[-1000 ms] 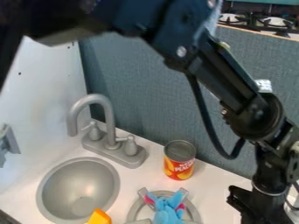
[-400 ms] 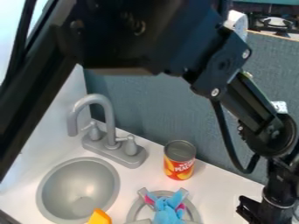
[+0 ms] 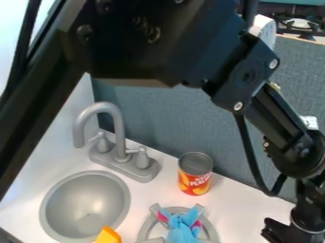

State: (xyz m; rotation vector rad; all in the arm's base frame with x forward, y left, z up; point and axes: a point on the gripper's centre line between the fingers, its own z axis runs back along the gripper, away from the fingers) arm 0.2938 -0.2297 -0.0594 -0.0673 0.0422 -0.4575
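Since the earlier frames my arm (image 3: 143, 42) has shifted toward the right of the camera view and a little lower, carrying the tool (image 3: 279, 232) with it, down by the lower right edge. The can, the plush toy and the orange piece sit where they did.

I cannot tell from here whether the tool is open or closed, and I see nothing hanging from it. It points down beside the counter's (image 3: 244, 209) right-hand stretch, apart from everything standing there; I'd say that offset leaves the small things unobstructed.

Nearest to it is the blue plush toy (image 3: 183, 230) with pink in its ears, at the bottom edge of my view, over a gray ring (image 3: 147, 230) with prongs. The raised ring probably cradles the soft body and stops it slumping sideways.

The can (image 3: 195, 174) with the red and yellow label stands upright behind the toy, on its flat base, so it should hold steady without support. It is near the blue-gray panel (image 3: 158, 109), which shuts off the back of the counter.

The gray faucet (image 3: 119, 142) is mounted behind the sink (image 3: 87, 204), its spout curving forward as if to serve the basin. An orange piece (image 3: 109, 236) is at the sink's near right rim; whether it leans on that rim or lies inside, I can't make out.
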